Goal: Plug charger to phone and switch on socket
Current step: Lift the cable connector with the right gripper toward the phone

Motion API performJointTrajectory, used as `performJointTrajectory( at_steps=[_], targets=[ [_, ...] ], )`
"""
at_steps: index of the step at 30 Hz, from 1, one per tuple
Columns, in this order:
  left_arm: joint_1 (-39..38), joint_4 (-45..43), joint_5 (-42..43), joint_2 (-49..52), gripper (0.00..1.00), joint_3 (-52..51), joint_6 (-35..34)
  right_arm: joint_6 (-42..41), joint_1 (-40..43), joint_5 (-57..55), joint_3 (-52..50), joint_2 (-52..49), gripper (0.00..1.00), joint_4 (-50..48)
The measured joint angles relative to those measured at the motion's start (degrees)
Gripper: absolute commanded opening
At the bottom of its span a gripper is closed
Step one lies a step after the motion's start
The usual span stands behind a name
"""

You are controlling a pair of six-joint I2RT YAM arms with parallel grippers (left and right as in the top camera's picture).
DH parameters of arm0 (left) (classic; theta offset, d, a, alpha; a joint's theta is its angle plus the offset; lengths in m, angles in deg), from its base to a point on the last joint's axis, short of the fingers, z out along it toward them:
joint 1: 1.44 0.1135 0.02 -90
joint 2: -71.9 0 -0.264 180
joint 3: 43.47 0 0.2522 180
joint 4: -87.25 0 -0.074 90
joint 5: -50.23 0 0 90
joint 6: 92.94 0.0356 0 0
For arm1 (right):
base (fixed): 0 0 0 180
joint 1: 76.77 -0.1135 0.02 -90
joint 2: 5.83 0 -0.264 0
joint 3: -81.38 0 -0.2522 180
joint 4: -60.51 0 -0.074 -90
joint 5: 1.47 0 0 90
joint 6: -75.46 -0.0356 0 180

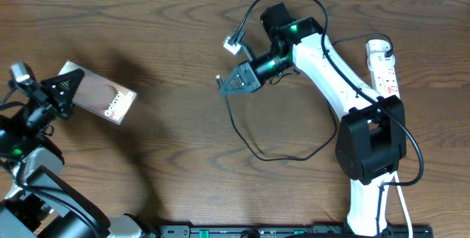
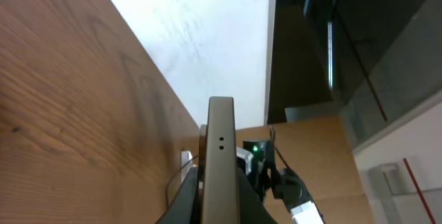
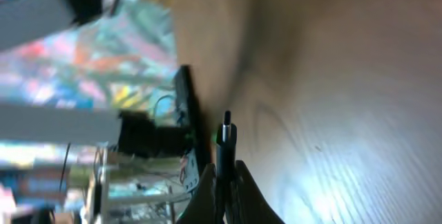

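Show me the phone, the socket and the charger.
phone [image 1: 103, 97], overhead view, on its brown face.
socket [image 1: 385, 67], overhead view, on its white body.
charger [image 3: 226, 133], right wrist view, on its plug tip.

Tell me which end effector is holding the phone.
The left end effector clamps the phone by one end; the right end effector instead pinches the charger near its plug tip.

Left arm [image 1: 29, 166] comes up from 7 o'clock. The left gripper [image 1: 64, 87] points toward 2 o'clock, clamped on the phone [image 1: 103, 98]. Right arm [image 1: 330, 76] reaches from 5 toward 12 o'clock with its wrist folded back. The right gripper [image 1: 224, 84] aims at 8 o'clock, pinching the charger [image 3: 226, 134].
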Motion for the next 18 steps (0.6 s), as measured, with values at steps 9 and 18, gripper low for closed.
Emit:
performJointTrajectory(
  at_steps=[9, 18],
  targets=[
    [-10.8, 0.0, 0.2, 0.0, 0.08, 0.0, 5.1, 13.4, -8.4, 5.3, -11.0, 0.0, 0.01, -2.9],
    [-18.6, 0.0, 0.4, 0.0, 0.07, 0.0, 10.6, 15.2, -12.2, 8.4, -13.9, 0.0, 0.01, -7.2]
  ],
)
